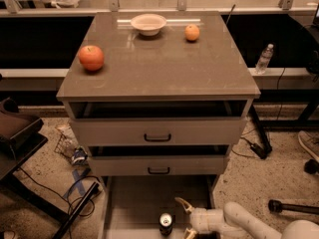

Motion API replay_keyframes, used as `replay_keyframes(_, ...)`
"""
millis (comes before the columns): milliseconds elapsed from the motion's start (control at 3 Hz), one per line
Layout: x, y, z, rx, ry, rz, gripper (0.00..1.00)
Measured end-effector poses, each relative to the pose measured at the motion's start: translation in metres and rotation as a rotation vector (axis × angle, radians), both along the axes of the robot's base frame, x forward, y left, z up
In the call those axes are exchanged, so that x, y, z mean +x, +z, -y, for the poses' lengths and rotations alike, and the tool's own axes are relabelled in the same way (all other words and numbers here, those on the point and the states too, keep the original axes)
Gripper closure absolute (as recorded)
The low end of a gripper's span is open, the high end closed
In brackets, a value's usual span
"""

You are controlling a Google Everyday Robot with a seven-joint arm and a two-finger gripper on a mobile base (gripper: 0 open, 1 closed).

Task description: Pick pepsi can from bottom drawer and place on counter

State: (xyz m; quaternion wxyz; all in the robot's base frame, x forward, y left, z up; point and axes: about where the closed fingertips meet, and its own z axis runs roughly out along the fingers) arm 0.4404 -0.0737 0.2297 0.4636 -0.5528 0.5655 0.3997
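Nearest you, at the bottom edge of the view, the tool (184, 218) sits low over the bottom drawer (134, 203), reaching in from the right on its pale arm (244, 223). Its two fingers (182, 204) are spread wide and hold nothing. The pepsi can (166, 223) stands upright on the drawer's flat floor just left of the fingertips, outside the gap between them; you cannot tell from here whether a fingertip touches it. The drawer floor around the can is plain. On the floor to the left lie loose cables (75, 198) and a dark chair (17, 133). Above the open drawer, the two upper drawers (158, 133) with black handles are each pulled out a little and overhang the back part of the bottom one. Further off, the worktop (159, 68) carries a red apple (91, 58) near its left edge, a white bowl (148, 23) at the back centre and an orange (192, 32) just to its right, all well apart. A clear plastic bottle (264, 59) stands on a ledge beyond the right side.
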Motion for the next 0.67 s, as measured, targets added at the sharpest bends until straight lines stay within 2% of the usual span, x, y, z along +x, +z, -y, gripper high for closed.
replay_keyframes(333,0.008,-0.023,-0.013,-0.062,-0.041,-0.036,0.03)
replay_keyframes(667,0.012,-0.038,-0.020,-0.091,-0.064,-0.064,0.17)
